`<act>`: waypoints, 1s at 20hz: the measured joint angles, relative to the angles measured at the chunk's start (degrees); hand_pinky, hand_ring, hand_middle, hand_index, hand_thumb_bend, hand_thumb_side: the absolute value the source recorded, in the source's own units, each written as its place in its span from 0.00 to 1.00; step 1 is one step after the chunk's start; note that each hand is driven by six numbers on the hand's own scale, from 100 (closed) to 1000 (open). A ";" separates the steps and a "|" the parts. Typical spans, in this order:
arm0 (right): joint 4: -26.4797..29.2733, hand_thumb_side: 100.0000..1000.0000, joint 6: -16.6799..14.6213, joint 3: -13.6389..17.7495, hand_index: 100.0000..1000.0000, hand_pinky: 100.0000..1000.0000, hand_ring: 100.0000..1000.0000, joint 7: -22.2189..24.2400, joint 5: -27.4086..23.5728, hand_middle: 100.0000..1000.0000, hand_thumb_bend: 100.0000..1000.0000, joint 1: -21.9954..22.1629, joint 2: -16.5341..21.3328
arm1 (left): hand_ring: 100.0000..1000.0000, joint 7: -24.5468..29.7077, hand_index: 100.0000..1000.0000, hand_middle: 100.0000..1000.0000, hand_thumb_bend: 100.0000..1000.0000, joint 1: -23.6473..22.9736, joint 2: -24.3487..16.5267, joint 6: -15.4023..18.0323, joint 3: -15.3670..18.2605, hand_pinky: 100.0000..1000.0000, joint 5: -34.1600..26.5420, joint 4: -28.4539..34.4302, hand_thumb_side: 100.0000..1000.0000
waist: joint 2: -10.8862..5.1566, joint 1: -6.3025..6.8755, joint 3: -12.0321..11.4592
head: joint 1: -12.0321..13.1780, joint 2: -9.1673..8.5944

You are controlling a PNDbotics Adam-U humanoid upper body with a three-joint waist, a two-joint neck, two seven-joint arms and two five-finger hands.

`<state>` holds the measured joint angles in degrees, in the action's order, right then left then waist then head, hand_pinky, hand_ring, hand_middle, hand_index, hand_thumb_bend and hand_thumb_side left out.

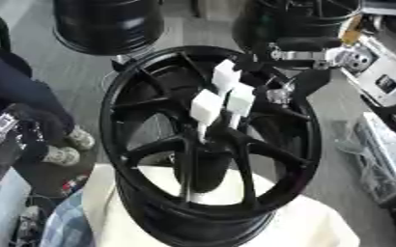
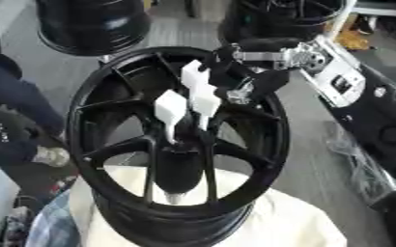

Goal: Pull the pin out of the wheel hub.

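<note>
A black spoked wheel hub (image 1: 142, 103) stands tilted on a cream cloth (image 1: 319, 226). Three white pins with block heads stick up from its centre: a left one (image 1: 205, 107), a right one (image 1: 239, 100) and an upper one (image 1: 225, 76). My right arm, with its silver wrist (image 1: 307, 55), comes in from the upper right. My right hand (image 1: 256, 67) reaches over the rim, its dark fingers curled against the upper white pin. The hand blends with the black spokes, so part of the hold is hidden. My left hand is at the far left edge.
Two more black wheels (image 1: 108, 21) (image 1: 299, 17) stand on the floor behind. Equipment and a white box (image 1: 391, 149) fill the right side. A person in dark clothes, with light shoes (image 1: 70, 144), stands at the left edge.
</note>
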<state>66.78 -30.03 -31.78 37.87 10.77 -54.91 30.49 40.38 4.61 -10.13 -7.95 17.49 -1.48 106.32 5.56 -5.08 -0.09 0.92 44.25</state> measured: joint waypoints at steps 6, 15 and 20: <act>1.16 0.61 0.11 -0.55 0.91 0.80 0.82 0.11 -0.03 0.85 0.07 0.18 0.49 | 0.62 0.01 0.67 0.57 0.00 0.00 0.00 0.01 0.00 0.70 0.00 0.00 0.89 | 0.03 0.01 0.02 | 0.01 0.00; 1.68 0.59 0.09 -1.91 0.90 0.80 0.81 0.09 -0.04 0.81 0.07 0.49 0.51 | 0.62 0.01 0.67 0.57 0.00 0.01 0.00 0.01 0.00 0.69 0.00 0.00 0.89 | 0.07 0.00 -0.03 | 0.01 0.00; 1.80 0.58 -0.09 -2.61 0.90 0.80 0.81 -0.09 0.14 0.77 0.07 0.49 0.51 | 0.62 0.02 0.67 0.57 0.00 0.01 0.00 0.00 0.00 0.69 0.00 0.00 0.89 | 0.07 -0.02 -0.20 | 0.01 0.00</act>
<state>68.58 -30.12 -34.39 37.78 10.92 -54.42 31.00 40.40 4.62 -10.13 -7.95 17.49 -1.48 106.32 5.62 -5.10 -0.29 0.94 44.25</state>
